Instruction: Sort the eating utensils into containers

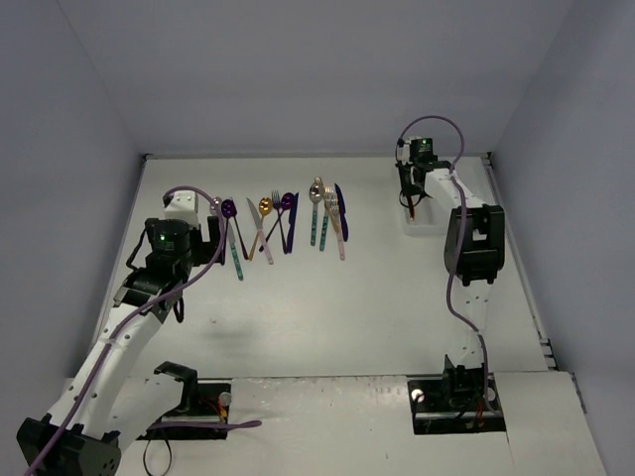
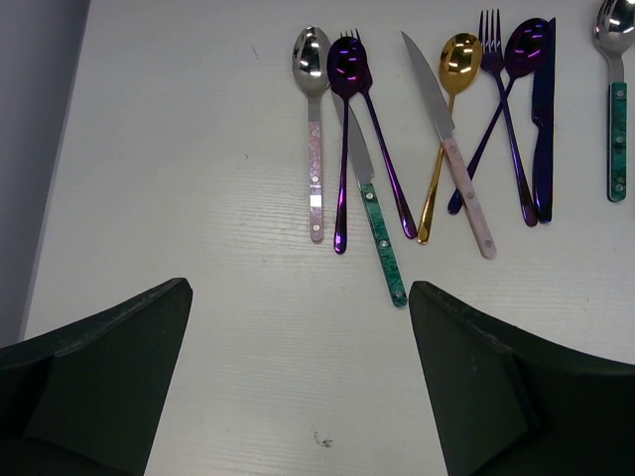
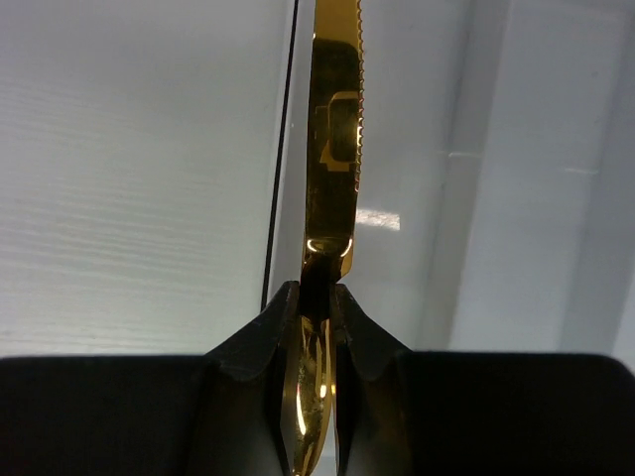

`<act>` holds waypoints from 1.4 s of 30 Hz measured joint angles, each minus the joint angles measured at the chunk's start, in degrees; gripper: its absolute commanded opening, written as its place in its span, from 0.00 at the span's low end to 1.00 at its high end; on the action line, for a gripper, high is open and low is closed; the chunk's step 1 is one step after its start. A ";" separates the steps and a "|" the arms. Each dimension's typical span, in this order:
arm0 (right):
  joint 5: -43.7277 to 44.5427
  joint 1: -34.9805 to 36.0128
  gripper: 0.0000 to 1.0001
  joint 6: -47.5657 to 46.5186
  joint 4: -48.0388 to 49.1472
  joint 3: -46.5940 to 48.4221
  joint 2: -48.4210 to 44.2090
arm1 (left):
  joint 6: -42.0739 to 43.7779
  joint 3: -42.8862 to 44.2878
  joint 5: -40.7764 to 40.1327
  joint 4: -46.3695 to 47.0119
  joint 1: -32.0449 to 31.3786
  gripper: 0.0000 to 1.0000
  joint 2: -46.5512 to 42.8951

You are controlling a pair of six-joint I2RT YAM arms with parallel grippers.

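**Sorting: one knife over the tray, the row not yet sorted**

Progress. A gold knife (image 3: pixel 335 149) is held by the right gripper (image 3: pixel 319 297). The jaws are closed almost fully on its handle, and the serrated blade projects straight ahead of the fingertips. The white tray (image 3: pixel 466 198) is seen directly beyond and beneath the blade, so a placement into a compartment is judged to be in hand. Which compartment cannot be told. No other utensil is seen in the part of the tray shown by the right wrist view. The rest of the tray is hidden by the arm in the top view.

Outstanding. A row of utensils (image 1: pixel 283 223) lies on the table, well apart from the tray, about a dozen in all. The task is therefore judged to be at an early stage.

Left side. The left gripper (image 2: pixel 298 297) is opened wide and nothing is held. The left end of the row lies well below and beyond its fingertips. The green-handled knife (image 2: pixel 375 213) is nearest, its handle end pointing into the gap between the fingers. A pink-handled spoon (image 2: pixel 314 129) and a purple spoon (image 2: pixel 344 129) lie just beyond it.
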 measured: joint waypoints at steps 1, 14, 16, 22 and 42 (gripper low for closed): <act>-0.03 -0.02 0.00 0.00 -0.11 0.01 1.09 | 0.00 0.00 0.01 -0.01 0.00 0.90 0.08; 1.39 -1.10 0.65 -0.06 -0.15 -0.44 0.72 | 0.00 0.00 0.05 -0.01 0.00 0.90 0.82; 1.88 -0.86 0.65 0.73 -0.10 -0.89 -1.63 | 0.00 0.00 0.17 -0.01 0.00 0.90 0.82; 8.08 6.04 0.65 6.13 0.51 -4.22 -11.65 | 0.00 0.00 0.69 -0.02 0.00 0.90 0.78; 5.71 18.42 0.44 16.67 0.81 -4.75 -1.96 | 0.00 0.00 1.42 -0.03 0.37 0.90 -0.49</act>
